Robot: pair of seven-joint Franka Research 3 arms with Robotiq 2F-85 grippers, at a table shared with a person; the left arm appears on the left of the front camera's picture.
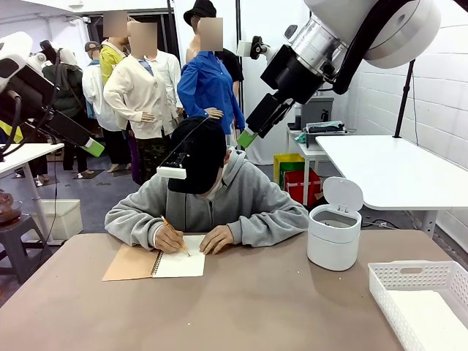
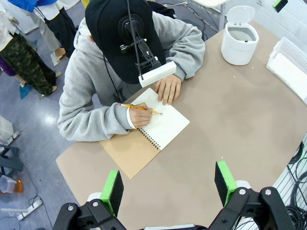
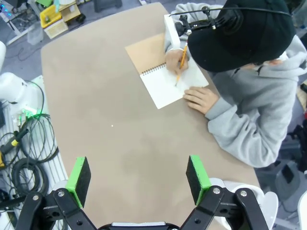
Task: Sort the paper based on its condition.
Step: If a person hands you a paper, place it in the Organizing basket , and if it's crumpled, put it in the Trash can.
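Paper: the white page (image 1: 180,265) lies open in the spiral notebook (image 2: 148,135), left of centre on the worktop (image 1: 241,307) in the front view, its brown cover (image 1: 130,263) folded out to the picture's left; loose white paper lies in the basket.
Person: seated at the far side in a grey hoodie and black cap, bent over the page.
Writing hand (image 1: 170,239): holds an orange pencil (image 2: 139,108) with its tip on the page.
Other hand (image 1: 217,239): rests flat at the page's upper right edge.
Left gripper (image 2: 169,184): high above the worktop's near edge, fingers (image 2: 113,190) spread wide apart, grasping nothing.
Right gripper (image 3: 137,176): also raised over bare worktop, fingers (image 3: 79,174) released and wide, nothing between them.
Bin (image 1: 333,235): small white round bin, lid tipped up, right of the person in the front view.
Basket (image 1: 398,281): white perforated basket at the lower right corner of the front view.
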